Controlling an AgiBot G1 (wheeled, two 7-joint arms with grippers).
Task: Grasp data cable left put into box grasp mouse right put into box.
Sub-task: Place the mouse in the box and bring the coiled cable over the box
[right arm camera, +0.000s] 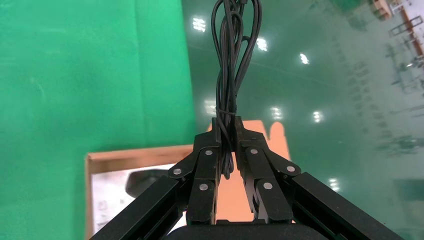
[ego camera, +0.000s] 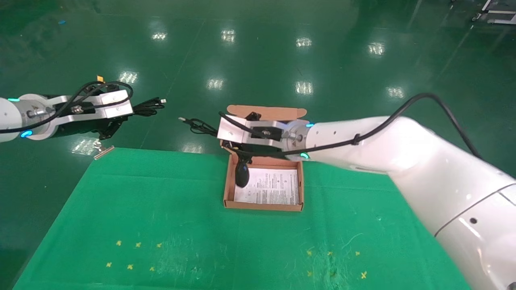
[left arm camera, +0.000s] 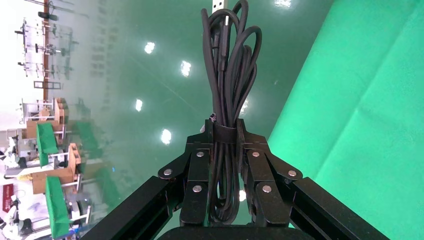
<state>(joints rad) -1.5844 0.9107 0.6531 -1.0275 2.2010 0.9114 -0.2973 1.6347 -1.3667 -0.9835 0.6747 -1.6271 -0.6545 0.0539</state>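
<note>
My left gripper [ego camera: 133,109] is off the table's far left corner, above the floor, shut on the data cable [ego camera: 150,106]. In the left wrist view the gripper [left arm camera: 226,127] clamps the cable [left arm camera: 230,65] at its tie. My right gripper [ego camera: 219,131] is over the box's far left corner, shut on the mouse's bundled cord [ego camera: 198,125]; the right wrist view shows the gripper [right arm camera: 227,125] clamping the cord [right arm camera: 232,60]. The mouse [ego camera: 242,174] hangs by its cord inside the open box [ego camera: 262,206], over its white sheet [ego camera: 274,187]. It also shows in the right wrist view [right arm camera: 145,181].
The box lid [ego camera: 266,111] stands open at the far side. A green cloth [ego camera: 161,225] with small yellow marks covers the table. A small metal piece [ego camera: 104,151] lies at the table's far left corner. Shiny green floor lies beyond.
</note>
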